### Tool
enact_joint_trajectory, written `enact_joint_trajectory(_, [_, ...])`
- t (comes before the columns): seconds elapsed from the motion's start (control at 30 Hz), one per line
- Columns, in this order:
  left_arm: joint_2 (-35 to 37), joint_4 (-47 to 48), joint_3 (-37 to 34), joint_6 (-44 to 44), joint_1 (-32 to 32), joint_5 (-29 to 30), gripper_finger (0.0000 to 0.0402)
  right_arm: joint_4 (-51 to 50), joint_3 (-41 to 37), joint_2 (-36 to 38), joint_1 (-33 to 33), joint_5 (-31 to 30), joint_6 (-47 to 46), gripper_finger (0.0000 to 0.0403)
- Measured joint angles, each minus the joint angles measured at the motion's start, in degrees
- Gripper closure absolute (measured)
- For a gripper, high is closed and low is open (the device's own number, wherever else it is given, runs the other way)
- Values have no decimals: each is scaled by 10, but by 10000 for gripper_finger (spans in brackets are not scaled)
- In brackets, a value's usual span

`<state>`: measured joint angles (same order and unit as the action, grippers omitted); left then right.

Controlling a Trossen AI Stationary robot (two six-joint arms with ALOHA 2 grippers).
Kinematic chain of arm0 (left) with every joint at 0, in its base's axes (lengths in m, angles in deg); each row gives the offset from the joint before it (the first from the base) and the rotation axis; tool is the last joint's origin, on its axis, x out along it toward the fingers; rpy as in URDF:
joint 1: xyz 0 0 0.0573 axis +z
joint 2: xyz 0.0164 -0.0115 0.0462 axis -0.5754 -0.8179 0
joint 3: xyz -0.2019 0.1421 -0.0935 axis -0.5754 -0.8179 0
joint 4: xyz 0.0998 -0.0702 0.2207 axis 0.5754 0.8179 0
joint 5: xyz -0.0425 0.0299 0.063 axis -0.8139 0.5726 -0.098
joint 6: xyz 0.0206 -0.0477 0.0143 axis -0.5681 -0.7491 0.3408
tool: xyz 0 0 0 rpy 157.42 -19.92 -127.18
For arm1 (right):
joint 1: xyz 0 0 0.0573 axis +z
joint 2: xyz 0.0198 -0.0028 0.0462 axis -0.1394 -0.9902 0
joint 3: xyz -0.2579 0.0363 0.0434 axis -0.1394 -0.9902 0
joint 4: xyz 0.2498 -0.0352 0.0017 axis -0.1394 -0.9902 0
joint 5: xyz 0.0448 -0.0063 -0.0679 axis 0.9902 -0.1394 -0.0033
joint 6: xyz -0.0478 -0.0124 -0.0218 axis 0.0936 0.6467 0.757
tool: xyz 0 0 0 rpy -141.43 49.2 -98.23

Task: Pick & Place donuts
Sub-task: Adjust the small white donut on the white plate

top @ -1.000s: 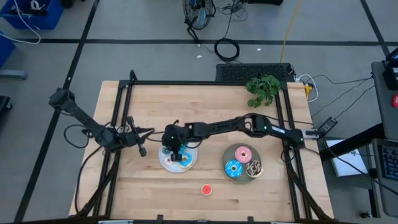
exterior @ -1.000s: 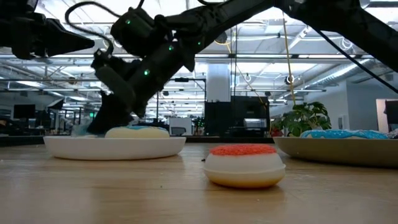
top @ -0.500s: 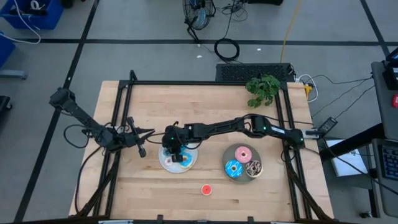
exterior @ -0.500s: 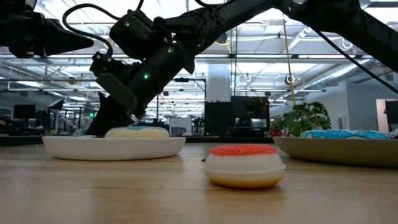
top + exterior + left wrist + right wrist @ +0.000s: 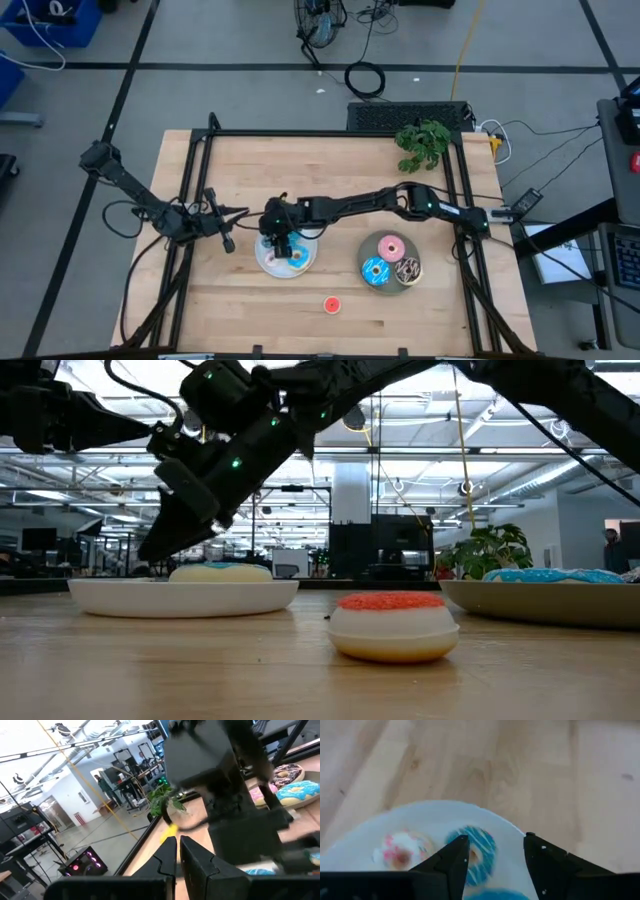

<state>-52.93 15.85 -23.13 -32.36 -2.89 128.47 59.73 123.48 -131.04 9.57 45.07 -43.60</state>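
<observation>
A white plate [image 5: 268,262] holds a blue-iced donut [image 5: 473,852], a pale donut with pink specks [image 5: 400,851] and part of another blue one [image 5: 492,895]. My right gripper [image 5: 495,839] hovers open just above the plate [image 5: 180,596], its fingers standing either side of the blue-iced donut without touching it. A grey plate [image 5: 391,285] at the right carries a pink [image 5: 391,246], a blue [image 5: 376,270] and a brown donut [image 5: 407,269]. A small red-topped donut [image 5: 393,625] rests flat on the table. My left gripper [image 5: 227,239] waits shut, left of the white plate.
A small green plant [image 5: 423,143] stands at the far right of the table. Black frame rails [image 5: 330,133] run along the table's left, far and right sides. Bare wood lies between the two plates and along the near edge around the red-topped donut [image 5: 331,304].
My right gripper has opened and risen a little off the white plate, leaving the blue-iced donut lying on the plate below its fingers.
</observation>
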Motion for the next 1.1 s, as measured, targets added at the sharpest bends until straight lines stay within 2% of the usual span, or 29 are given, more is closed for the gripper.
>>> enact_joint_trajectory(0.1, [0, 10, 0, -7, 0, 0, 371, -24, 0, 26, 7, -28, 30, 235])
enact_joint_trajectory(0.27, [0, 14, 0, -8, 0, 0, 371, -106, -1, 80, 34, -27, 57, 254])
enact_joint_trajectory(0.43, [0, 23, 0, -28, 0, -1, 371, -111, -57, 152, 71, -5, 70, 315])
enact_joint_trajectory(0.6, [0, 27, -1, -44, 0, 1, 371, -19, -192, 243, 104, 2, 58, 393])
enact_joint_trajectory(0.67, [0, 27, -1, -49, 0, 1, 371, 25, -263, 286, 119, -13, 42, 395])
enact_joint_trajectory(0.87, [0, 28, -1, -71, 0, 0, 371, 169, -485, 390, 166, -124, -11, 399])
enact_joint_trajectory(1.0, [-2, 34, -1, -114, 0, -20, 371, 314, -610, 425, 186, -180, -33, 400])
enact_joint_trajectory(1.1, [-15, 52, 0, -139, 1, -25, 371, 401, -675, 434, 187, -196, -25, 402])
